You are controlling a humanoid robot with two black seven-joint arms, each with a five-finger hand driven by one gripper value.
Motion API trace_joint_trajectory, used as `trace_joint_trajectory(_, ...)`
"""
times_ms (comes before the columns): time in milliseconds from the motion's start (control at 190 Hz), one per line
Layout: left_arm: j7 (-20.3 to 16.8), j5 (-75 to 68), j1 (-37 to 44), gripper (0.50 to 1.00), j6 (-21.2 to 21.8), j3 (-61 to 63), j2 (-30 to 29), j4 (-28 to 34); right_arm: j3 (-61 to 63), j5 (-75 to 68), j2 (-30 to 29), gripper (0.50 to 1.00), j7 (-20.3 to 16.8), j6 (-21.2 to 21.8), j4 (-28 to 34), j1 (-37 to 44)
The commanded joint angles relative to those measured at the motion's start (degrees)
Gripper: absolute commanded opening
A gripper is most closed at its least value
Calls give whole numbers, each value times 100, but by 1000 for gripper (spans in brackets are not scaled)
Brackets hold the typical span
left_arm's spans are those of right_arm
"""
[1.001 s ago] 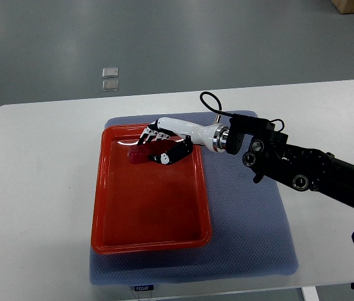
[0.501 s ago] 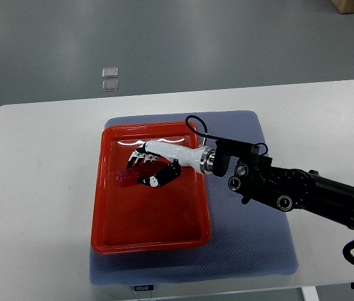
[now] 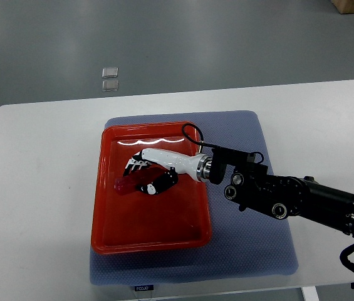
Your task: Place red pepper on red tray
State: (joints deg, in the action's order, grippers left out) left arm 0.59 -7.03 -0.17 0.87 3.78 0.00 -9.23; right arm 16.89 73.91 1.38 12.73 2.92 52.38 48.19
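Observation:
The red tray (image 3: 155, 235) lies on a blue mat in the middle of the white table. My right hand (image 3: 146, 177), white with black fingertips, reaches in from the right over the tray's left middle. Its fingers are curled around the red pepper (image 3: 124, 185), whose end sticks out to the left of the hand, low over the tray floor. I cannot tell whether the pepper touches the tray. The left arm is not in view.
The blue mat (image 3: 252, 244) covers the table's centre under the tray. The white table (image 3: 39, 188) extends to both sides. Two small clear squares (image 3: 109, 78) lie on the grey floor beyond the table's far edge.
My right hand has carried the red pepper from the tray's far end toward me and left, lowering over the tray's left middle. The arm has drawn lower in the picture.

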Motion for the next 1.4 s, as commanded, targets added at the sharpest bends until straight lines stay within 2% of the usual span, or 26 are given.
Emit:
trace_joint_trajectory(0, 2, 0, 0, 1000, 1, 0, 0, 9, 25, -8, 29, 791, 11, -20, 0, 7)
trace_joint_trajectory(90, -7, 0, 0, 1000, 1, 0, 0, 0, 43, -8, 47, 854, 11, -81, 0, 7)
trace_joint_trajectory(184, 2, 0, 0, 1000, 1, 0, 0, 0, 78, -26, 91, 862, 11, -99, 0, 7)
trace_joint_trajectory(242, -6, 0, 0, 1000, 1, 0, 0, 0, 148, -105, 126, 895, 11, -99, 0, 15)
trace_joint_trajectory(379, -7, 0, 0, 1000, 1, 0, 0, 0, 843, -413, 266, 897, 2, -108, -9, 7)
trace_joint_trajectory(479, -7, 0, 0, 1000, 1, 0, 0, 0, 1669, -1309, 258, 909, -60, -90, -9, -143)
trace_joint_trajectory(738, -7, 0, 0, 1000, 1, 0, 0, 0, 3145, -4719, 328, 913, -68, 7, -9, -503)
trace_joint_trajectory(875, 2, 0, 0, 1000, 1, 0, 0, 0, 3629, -6257, 354, 913, -60, 341, -457, -591)
trace_joint_trajectory(933, 2, 0, 0, 1000, 1, 0, 0, 0, 3655, -6653, 363, 913, -68, 622, -773, -591)
trace_joint_trajectory(1048, 2, 0, 0, 1000, 1, 0, 0, 0, 3664, -7083, 363, 926, -68, 1456, -1458, -767)
trace_joint_trajectory(1138, -6, 0, 0, 1000, 1, 0, 0, 0, 3664, -7242, 380, 926, -60, 1852, -1687, -855)
trace_joint_trajectory(1243, 2, 0, 0, 1000, 1, 0, 0, 0, 3664, -7286, 477, 928, -25, 2037, -1722, -960)
trace_joint_trajectory(1396, 2, 0, 0, 1000, 1, 0, 0, 0, 3673, -7382, 530, 926, -16, 2028, -1731, -960)
